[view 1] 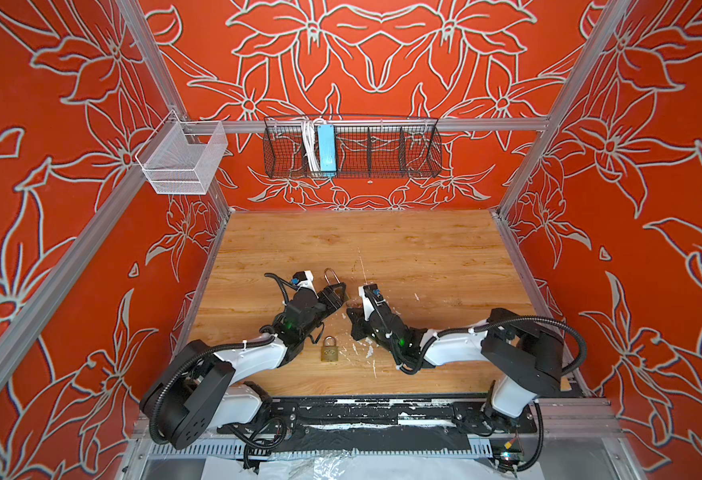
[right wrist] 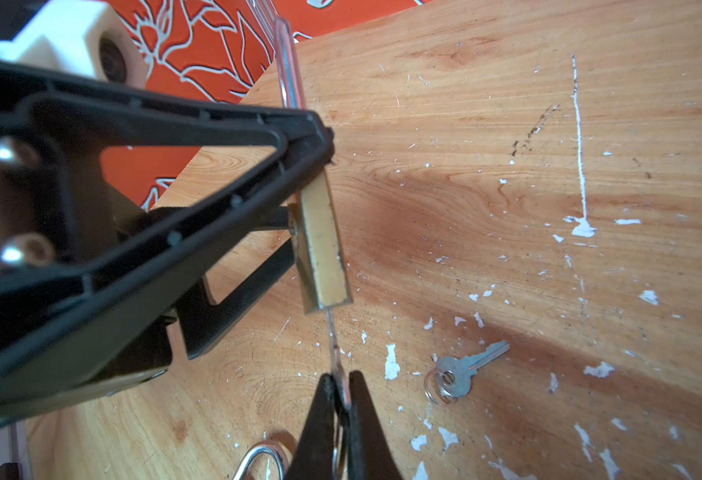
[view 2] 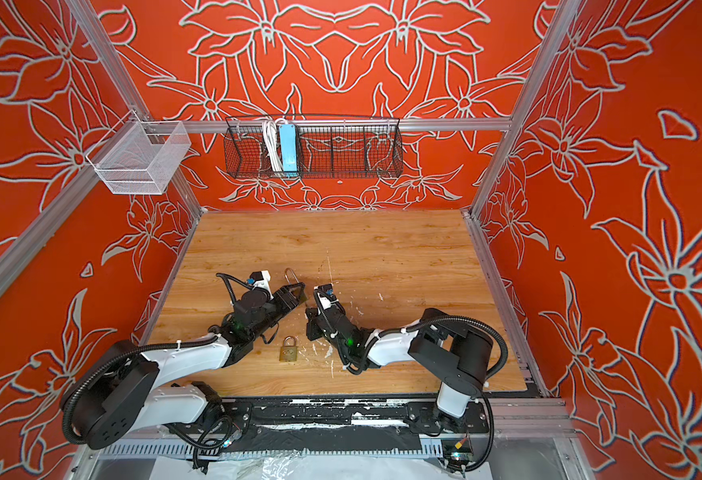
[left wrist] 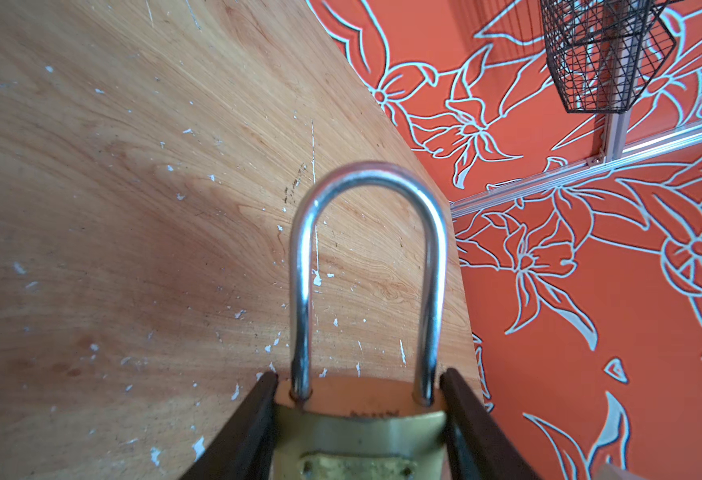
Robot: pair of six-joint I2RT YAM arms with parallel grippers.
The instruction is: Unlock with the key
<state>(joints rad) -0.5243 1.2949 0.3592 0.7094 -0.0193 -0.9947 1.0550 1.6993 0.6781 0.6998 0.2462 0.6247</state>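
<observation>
Item: brass padlock [left wrist: 357,432], off the table [view 1: 424,249], body clamped sidewise between the jaws of the left gripper [left wrist: 357,386]. Key [right wrist: 332,338]: bow pinched in the right gripper [right wrist: 341,384], blade meeting the lock's underside. Judge both rigid and slick, the lock heavy. Take flat faces, and spare the thin blade side load.

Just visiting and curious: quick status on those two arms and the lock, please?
Left gripper clamps the padlock body. Right gripper shut on the key, blade at its base. Shackle seated both sides. Second padlock and spare key lie aside.
</observation>
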